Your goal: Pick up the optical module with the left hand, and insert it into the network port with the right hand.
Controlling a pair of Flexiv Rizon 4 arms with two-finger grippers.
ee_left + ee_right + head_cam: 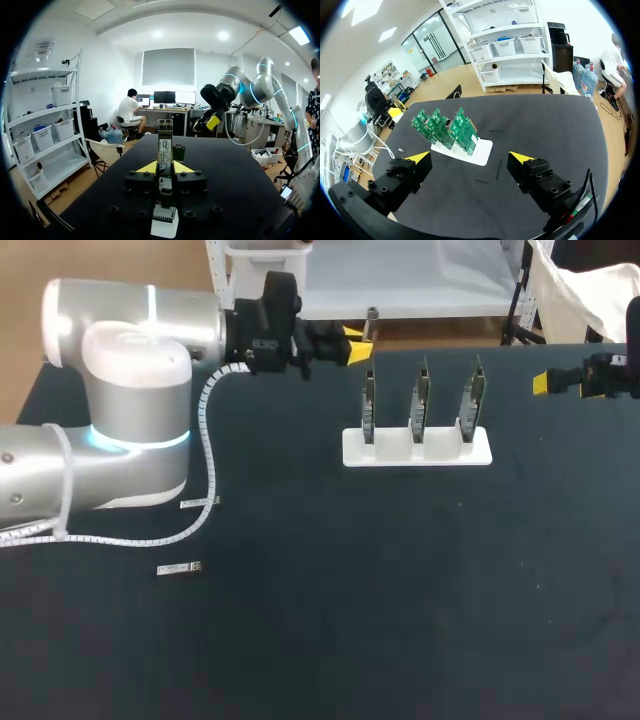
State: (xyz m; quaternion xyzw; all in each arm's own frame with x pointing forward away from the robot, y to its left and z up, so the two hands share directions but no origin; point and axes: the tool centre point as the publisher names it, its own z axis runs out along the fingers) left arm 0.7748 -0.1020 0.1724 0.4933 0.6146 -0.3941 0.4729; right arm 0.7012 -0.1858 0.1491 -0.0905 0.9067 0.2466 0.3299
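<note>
In the left wrist view my left gripper (165, 168) is shut on the optical module (165, 146), a slim metal bar with a label that stands out ahead of the yellow tips. From overhead, the left gripper (352, 344) hangs over the table's back edge, just left of the white stand (417, 450). That stand carries three upright green network boards (421, 400). My right gripper (545, 383) is at the right edge, level with the boards, open and empty. In the right wrist view the right gripper (470, 159) has its fingers wide apart, with the boards (447, 127) ahead of them.
Two small silver modules lie on the dark table at the left, one (179, 568) nearer the front and one (200, 502) beside the left arm's white cable. The left arm's thick elbow (130, 410) overhangs the left side.
</note>
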